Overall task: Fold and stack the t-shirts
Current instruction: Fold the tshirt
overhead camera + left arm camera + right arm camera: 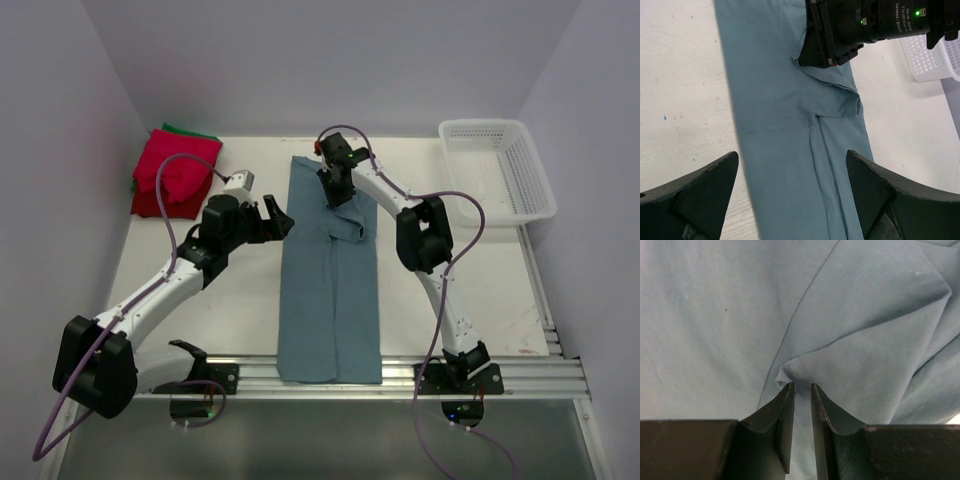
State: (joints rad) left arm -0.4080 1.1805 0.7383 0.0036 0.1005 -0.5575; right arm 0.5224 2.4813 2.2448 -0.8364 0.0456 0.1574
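Right gripper [801, 386] is pinched shut on a sleeve fold of the shirt [328, 300]. The shirt lies lengthwise, near-to-far, between my arms. Left gripper [278, 218] hangs open just off its left edge.

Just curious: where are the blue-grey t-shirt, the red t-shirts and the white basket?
blue-grey t-shirt [330, 300], top external view, middle of cloth.
red t-shirts [172, 182], top external view, top of pile.
white basket [490, 170], top external view, bare mesh floor.

White-linked arms [150, 295] with black joints, purple cables [160, 190], black wedge-shaped jaws, green indicator lights [916, 12].
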